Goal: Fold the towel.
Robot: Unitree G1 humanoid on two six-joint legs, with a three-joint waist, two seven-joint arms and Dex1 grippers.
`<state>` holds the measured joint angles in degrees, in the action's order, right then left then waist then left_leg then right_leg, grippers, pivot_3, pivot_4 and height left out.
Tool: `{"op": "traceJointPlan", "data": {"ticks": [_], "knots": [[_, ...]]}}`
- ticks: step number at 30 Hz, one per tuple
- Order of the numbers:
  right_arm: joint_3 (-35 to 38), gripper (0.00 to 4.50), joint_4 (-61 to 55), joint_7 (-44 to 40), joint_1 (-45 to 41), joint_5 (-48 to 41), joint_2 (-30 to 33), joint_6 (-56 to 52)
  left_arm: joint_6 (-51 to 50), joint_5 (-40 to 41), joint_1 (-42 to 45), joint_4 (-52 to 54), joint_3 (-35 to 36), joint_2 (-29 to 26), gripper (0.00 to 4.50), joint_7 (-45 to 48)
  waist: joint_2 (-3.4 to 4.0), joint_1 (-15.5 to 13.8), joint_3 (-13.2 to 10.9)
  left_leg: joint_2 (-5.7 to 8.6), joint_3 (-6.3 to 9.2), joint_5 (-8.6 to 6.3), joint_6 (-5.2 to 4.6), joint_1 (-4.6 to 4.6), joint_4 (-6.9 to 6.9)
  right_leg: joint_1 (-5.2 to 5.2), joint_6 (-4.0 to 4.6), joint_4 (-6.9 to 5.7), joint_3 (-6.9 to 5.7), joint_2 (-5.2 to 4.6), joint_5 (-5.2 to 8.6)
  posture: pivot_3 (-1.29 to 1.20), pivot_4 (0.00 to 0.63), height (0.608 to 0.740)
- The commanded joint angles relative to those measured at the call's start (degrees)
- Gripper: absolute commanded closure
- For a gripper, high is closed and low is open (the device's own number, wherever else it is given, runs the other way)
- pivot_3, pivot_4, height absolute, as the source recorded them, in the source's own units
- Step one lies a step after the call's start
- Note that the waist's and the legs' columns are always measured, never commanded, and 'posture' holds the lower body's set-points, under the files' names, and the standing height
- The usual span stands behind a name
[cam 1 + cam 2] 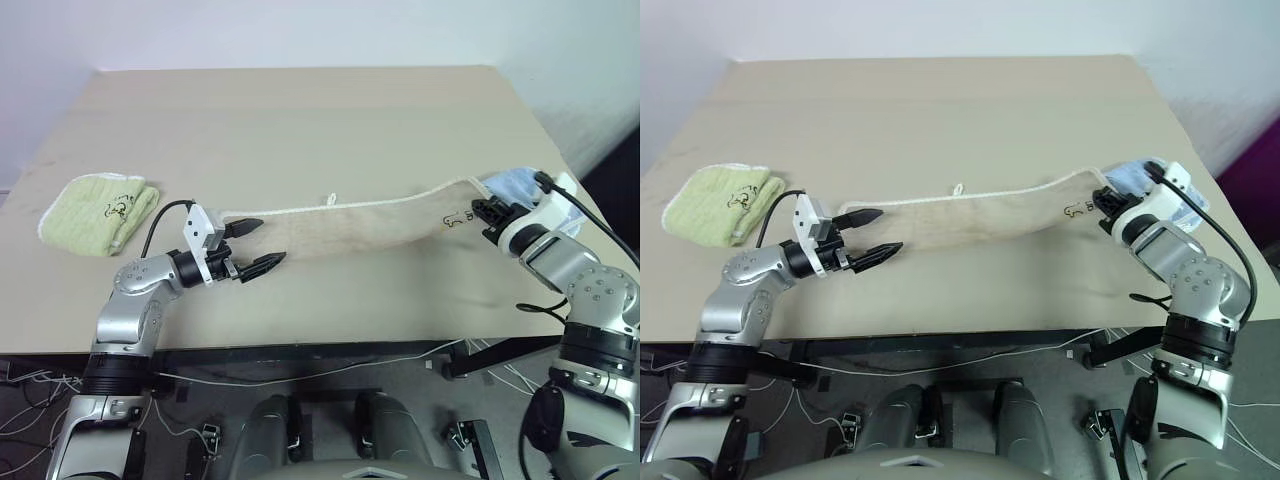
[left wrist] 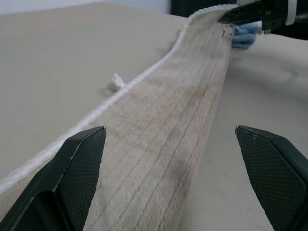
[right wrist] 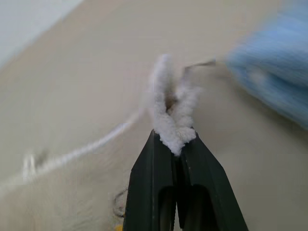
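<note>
The worktop carries the towel, folded into a long narrow strip across its near half. Beyond the towel's left end lies a small green towel; just past its right end, a light-blue one. The right claw is pressed together, pinching the towel's right-end edging, probably to carry it over. The left claw stands spread around the left end, apparently ready to grip.

Silver arms, black pincer fingers
</note>
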<state>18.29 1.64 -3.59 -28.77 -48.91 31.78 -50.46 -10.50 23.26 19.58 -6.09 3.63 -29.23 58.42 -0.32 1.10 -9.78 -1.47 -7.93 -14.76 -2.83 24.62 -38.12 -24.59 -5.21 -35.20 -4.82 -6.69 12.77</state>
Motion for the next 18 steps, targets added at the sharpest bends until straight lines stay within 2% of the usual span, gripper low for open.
{"op": "traceJointPlan", "data": {"ticks": [1, 5, 9, 13, 18], "knots": [[-10.20, 4.47, -7.89, -9.11, -1.68, 7.54, 3.56, 3.53, 1.10, 0.66, 0.19, 1.32, 0.78, 0.01, 0.00, -0.03, -0.01, -0.07, 0.00, 0.00, 0.00, 0.00, 0.00, 0.00, 0.00, 0.00, 0.00, 0.00, 0.00, -0.01, 0.00, 0.00, 0.150, 0.740], [-24.06, 4.47, -12.40, -16.80, -2.37, 18.29, 5.48, 8.21, 1.23, 0.65, 0.57, 1.10, 0.61, 0.37, 0.00, -0.07, -0.02, -0.19, 0.00, 0.01, 0.01, 0.00, 0.00, 0.01, -0.01, -0.01, 0.00, 0.01, -0.01, -0.02, 0.00, 0.00, 0.150, 0.740], [-33.19, 4.47, -10.52, -18.17, -2.71, 27.22, 2.11, 11.36, 1.31, 0.48, 0.55, 1.26, 0.30, 0.95, 0.00, -0.23, -0.04, -0.36, 0.00, 0.03, 0.01, 0.00, 0.00, 0.04, -0.03, -0.01, 0.00, 0.01, -0.02, -0.06, 0.00, 0.00, 0.150, 0.740], [-36.35, 4.47, -7.74, -18.87, -2.09, 32.40, -1.40, 13.93, 1.02, 0.65, -0.27, 2.32, 0.58, 1.02, 0.00, -0.56, -0.05, -0.33, 0.00, 0.03, 0.02, 0.08, 0.13, 0.12, -0.06, -0.08, 0.00, 0.00, -0.04, -0.07, 0.00, 0.00, 0.150, 0.740], [-35.98, 4.47, -8.24, -20.66, -1.50, 34.42, -3.65, 14.09, 0.60, 0.94, -1.81, 3.67, 0.94, 0.80, 0.00, -1.10, -0.05, -0.27, 0.00, 0.03, 0.02, 0.15, 0.26, 0.14, -0.05, -0.09, 0.00, 0.01, -0.05, -0.06, 0.00, 0.00, 0.150, 0.740]]}}
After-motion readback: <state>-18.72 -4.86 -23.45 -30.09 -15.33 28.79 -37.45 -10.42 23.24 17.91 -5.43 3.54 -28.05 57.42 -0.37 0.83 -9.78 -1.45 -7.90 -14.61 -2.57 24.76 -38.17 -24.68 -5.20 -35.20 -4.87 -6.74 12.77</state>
